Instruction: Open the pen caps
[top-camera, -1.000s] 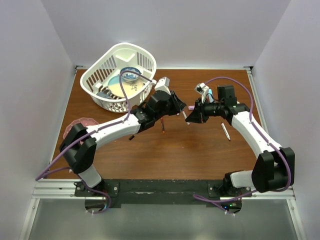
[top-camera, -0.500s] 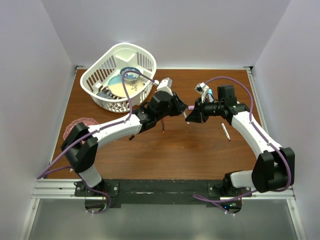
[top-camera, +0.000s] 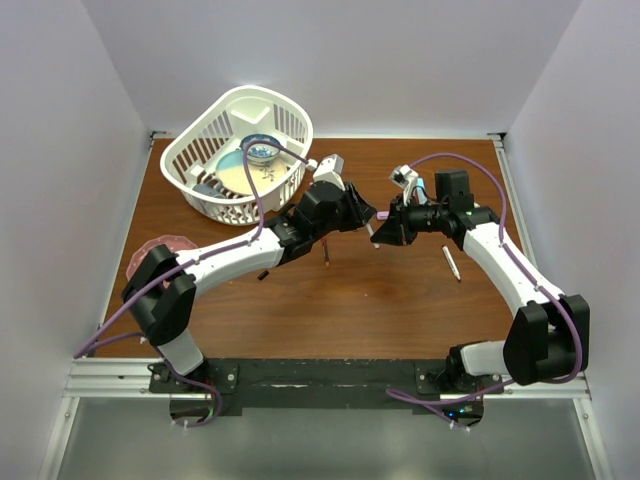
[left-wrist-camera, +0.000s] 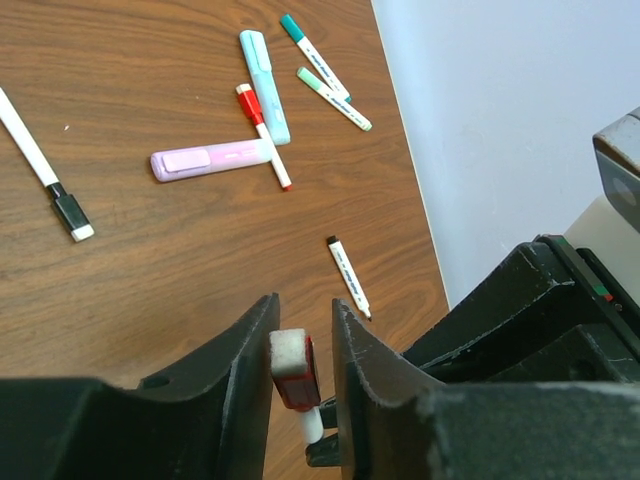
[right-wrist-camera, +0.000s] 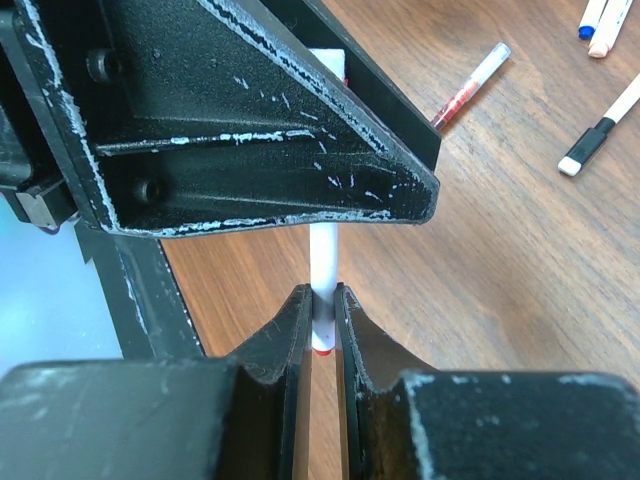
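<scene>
Pen cap (left-wrist-camera: 293, 368), left claw (left-wrist-camera: 303, 315) edged toward right claw (right-wrist-camera: 321, 292)

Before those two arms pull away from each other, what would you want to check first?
1. Right gripper clamped on the white pen barrel: ok.
2. Red cap sits between the fingers of the left gripper: ok.
3. Left gripper pinching the cap firmly: cannot tell; a sliver of gap shows on one side.
4. Cap already free of the barrel: not ok; they look joined.
5. Nearest loose pen lies clear of the held one: ok.
</scene>
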